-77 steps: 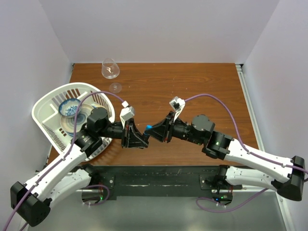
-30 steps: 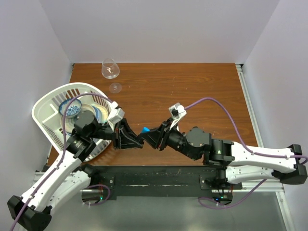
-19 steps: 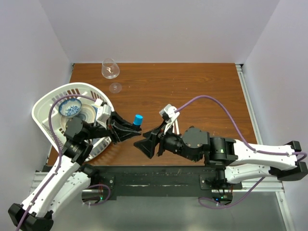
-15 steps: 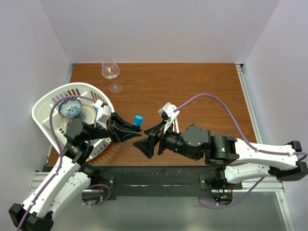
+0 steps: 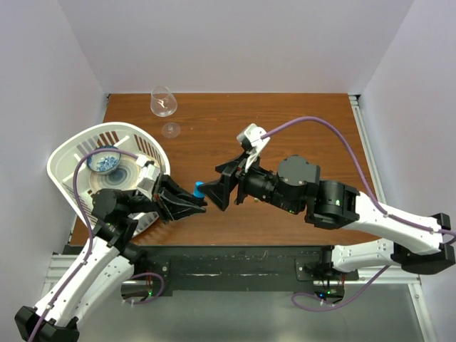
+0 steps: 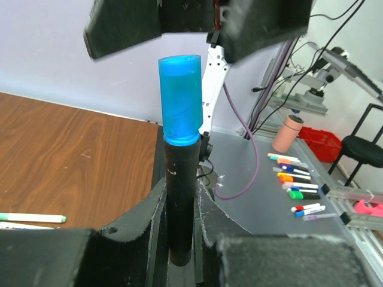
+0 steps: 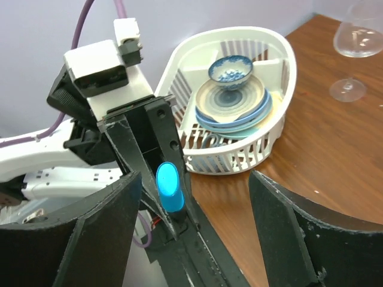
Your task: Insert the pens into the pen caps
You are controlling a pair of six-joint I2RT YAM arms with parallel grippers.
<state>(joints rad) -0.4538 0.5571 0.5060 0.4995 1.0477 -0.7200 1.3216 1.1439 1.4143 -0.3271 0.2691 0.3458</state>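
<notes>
Two arms meet nose to nose over the near part of the brown wooden table (image 5: 285,121) as I watch from the overhead camera. My left gripper (image 5: 187,207) is clamped on a black pen barrel (image 6: 179,197). In the left wrist view the barrel stands upright between the gripper's fingers, with a translucent blue plastic cap (image 6: 179,98) seated on its upper end. The right gripper (image 5: 216,188) faces it with jaws spread wide and nothing gripped between them yet. In the right wrist view its two black fingers (image 7: 102,239) frame the blue cap, seen end-on, without touching it. From above, the cap sits just beside the right fingertips, between the two grippers. One white pen with a green tip (image 6: 33,218) lies flat on the wood, at the left of the left wrist view. A white slatted plastic basket (image 5: 68,153) at the table's left edge holds stacked plates (image 7: 230,104) and a blue-patterned bowl (image 7: 230,69). A clear wine glass (image 5: 163,102) stands near the far edge.
</notes>
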